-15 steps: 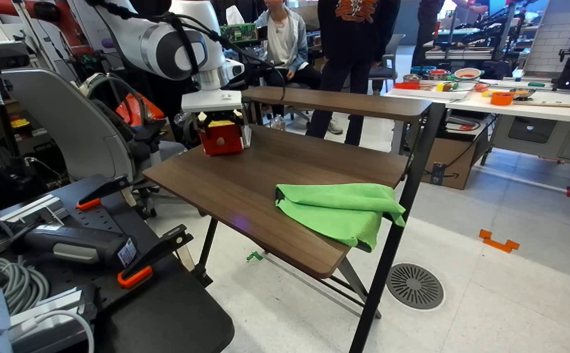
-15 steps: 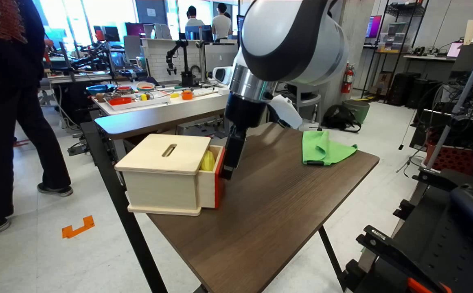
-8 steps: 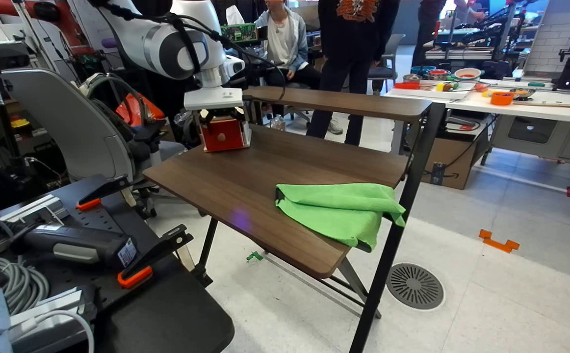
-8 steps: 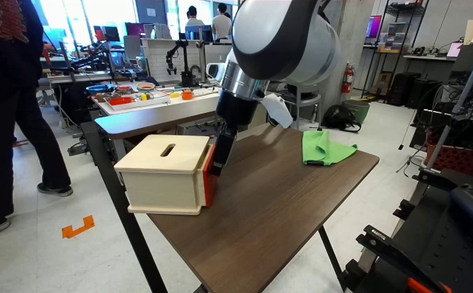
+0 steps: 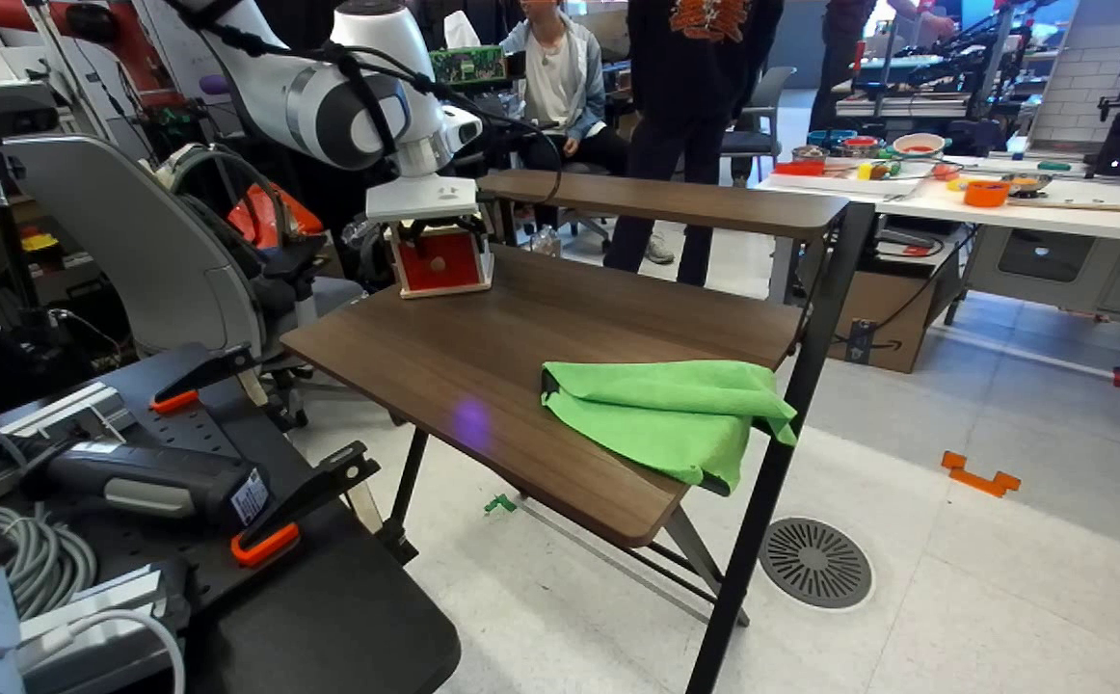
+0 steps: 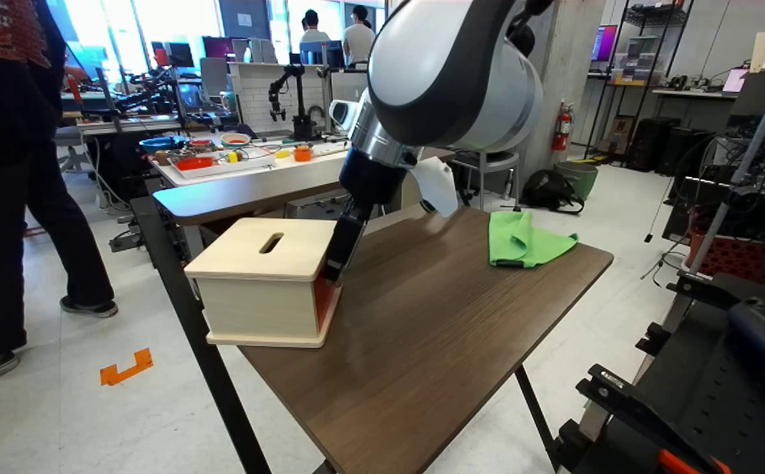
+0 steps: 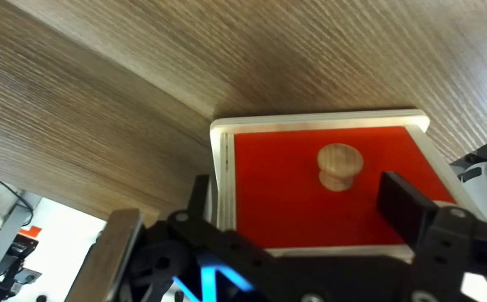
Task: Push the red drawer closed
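The red drawer's front (image 7: pixel 268 193) faces my gripper and sits within the frame of a pale wooden box (image 6: pixel 257 309). The red front also shows in both exterior views (image 5: pixel 444 270) (image 6: pixel 323 304), without drawer sides standing out of the box. A round light-wood knob (image 7: pixel 340 161) is on it. My gripper (image 7: pixel 296 184) is open and empty. In the wrist view its right finger is over the red front and its left finger is just beyond the box's left side. In an exterior view the gripper (image 6: pixel 335 266) tilts against the box's front opening; exact contact cannot be told.
The box stands on a brown table (image 6: pixel 422 342), near a raised shelf (image 5: pixel 656 200) along one side. A green cloth (image 5: pixel 666 414) lies at the table's far end from the box, partly over the edge. A black cart (image 5: pixel 329 607) with tools stands beside the table.
My gripper has moved toward the box, and the red drawer has slid from partly out to inside it. The yellow thing seen in the drawer earlier is now hidden. The box has hardly moved.
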Controlling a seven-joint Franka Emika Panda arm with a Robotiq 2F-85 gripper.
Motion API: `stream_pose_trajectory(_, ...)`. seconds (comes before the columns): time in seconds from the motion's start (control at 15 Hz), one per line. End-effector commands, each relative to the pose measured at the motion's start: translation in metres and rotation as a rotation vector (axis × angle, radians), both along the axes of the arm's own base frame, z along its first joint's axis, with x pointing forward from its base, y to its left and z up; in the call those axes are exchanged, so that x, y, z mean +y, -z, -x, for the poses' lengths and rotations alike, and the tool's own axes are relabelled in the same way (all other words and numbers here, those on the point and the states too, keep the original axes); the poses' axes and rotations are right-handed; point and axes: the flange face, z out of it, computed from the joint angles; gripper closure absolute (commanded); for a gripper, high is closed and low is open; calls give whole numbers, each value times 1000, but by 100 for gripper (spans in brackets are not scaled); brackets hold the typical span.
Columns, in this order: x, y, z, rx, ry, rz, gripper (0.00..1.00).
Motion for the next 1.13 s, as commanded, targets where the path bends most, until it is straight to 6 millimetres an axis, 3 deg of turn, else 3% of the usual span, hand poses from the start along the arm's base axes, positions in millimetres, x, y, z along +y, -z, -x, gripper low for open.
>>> stream_pose_trajectory(0.0,5,1,-8,-44,12,-32,0)
stream_pose_trajectory(0.2,4,-3,-1,-6,-12,-20,0)
stream_pose_trajectory(0.47,-6,-12,24,133,-31,-5,0)
stream_pose_trajectory(0.73,-19,-37,51,243,-40,12,0)
stream_pose_trajectory(0.87,-16,-51,72,307,-114,-2,0)
stream_pose_trajectory(0.93,-14,-29,46,257,-62,3,0)
stream_pose_trajectory(1.07,-13,-43,60,288,-93,2,0)
